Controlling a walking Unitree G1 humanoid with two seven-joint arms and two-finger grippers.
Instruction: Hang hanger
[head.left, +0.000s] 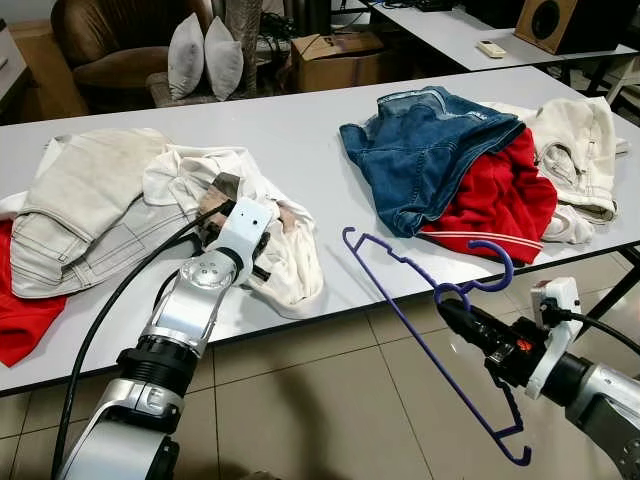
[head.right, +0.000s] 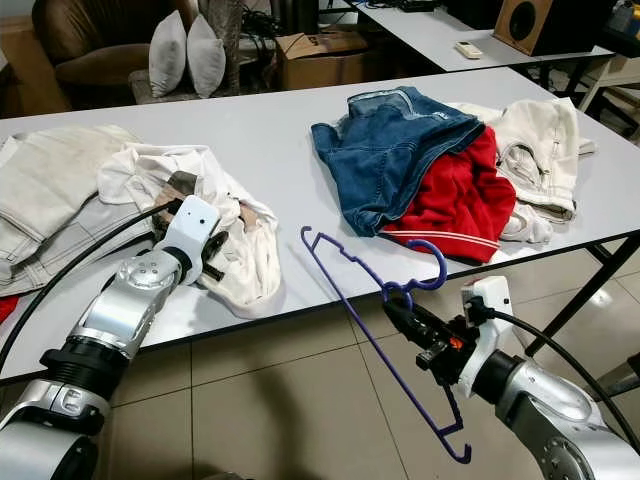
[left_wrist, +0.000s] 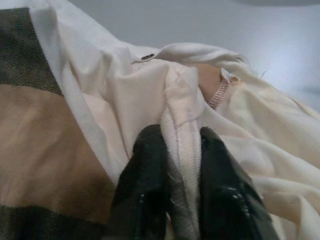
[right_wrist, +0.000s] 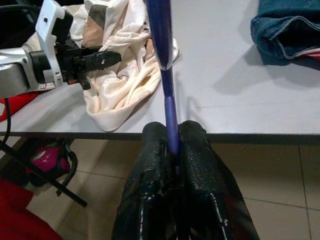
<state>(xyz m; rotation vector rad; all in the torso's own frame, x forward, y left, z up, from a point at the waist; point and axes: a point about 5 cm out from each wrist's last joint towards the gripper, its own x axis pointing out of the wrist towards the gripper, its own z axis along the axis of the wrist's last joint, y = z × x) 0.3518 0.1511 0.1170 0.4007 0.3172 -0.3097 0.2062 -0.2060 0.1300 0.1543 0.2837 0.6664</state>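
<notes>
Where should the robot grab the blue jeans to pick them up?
Probably the waistband at the far end of the blue jeans, coming from above. It is a thick, raised edge with bare table beside it, while the near end lies over the red garment.

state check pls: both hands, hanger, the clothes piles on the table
left hand: shut on a fold of the cream shirt
right hand: shut on the purple hanger
purple hanger: held off the table edge, empty
jeans: crumpled, lying on the red garment
beige trousers: heaped at table left
</notes>
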